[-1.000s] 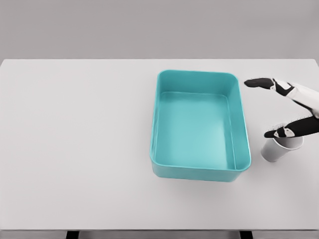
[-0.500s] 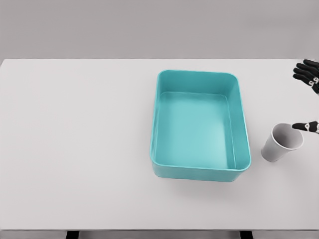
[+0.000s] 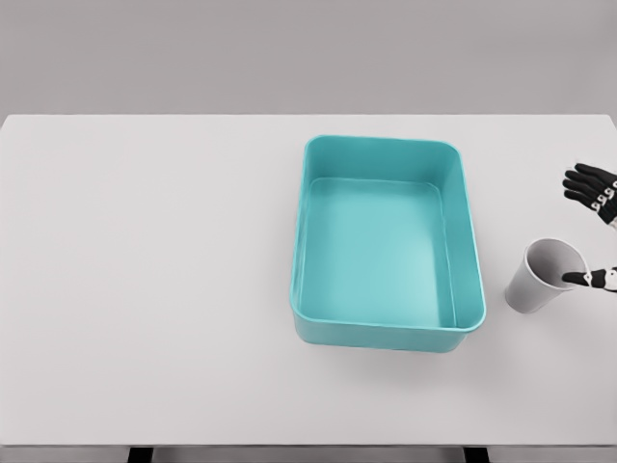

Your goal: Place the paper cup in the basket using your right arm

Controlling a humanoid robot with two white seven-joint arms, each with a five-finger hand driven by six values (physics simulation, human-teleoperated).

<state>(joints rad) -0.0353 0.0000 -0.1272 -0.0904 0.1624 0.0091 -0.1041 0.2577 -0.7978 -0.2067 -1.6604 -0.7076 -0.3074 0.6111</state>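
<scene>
A white paper cup stands on the table just right of the teal basket, mouth up and leaning a little to the right. My right hand shows only at the right edge of the head view. Its black fingers are spread above and behind the cup, apart from it. The thumb tip lies over the cup's right rim. The hand is open and holds nothing. The basket holds nothing.
The white table runs across the whole view, its front edge near the bottom. The basket's right wall stands close to the cup's left side. The left arm is out of view.
My right hand has drawn back to the right, off the cup's top, then dropped a little, so the thumb is at the rim. The cup has barely moved.
</scene>
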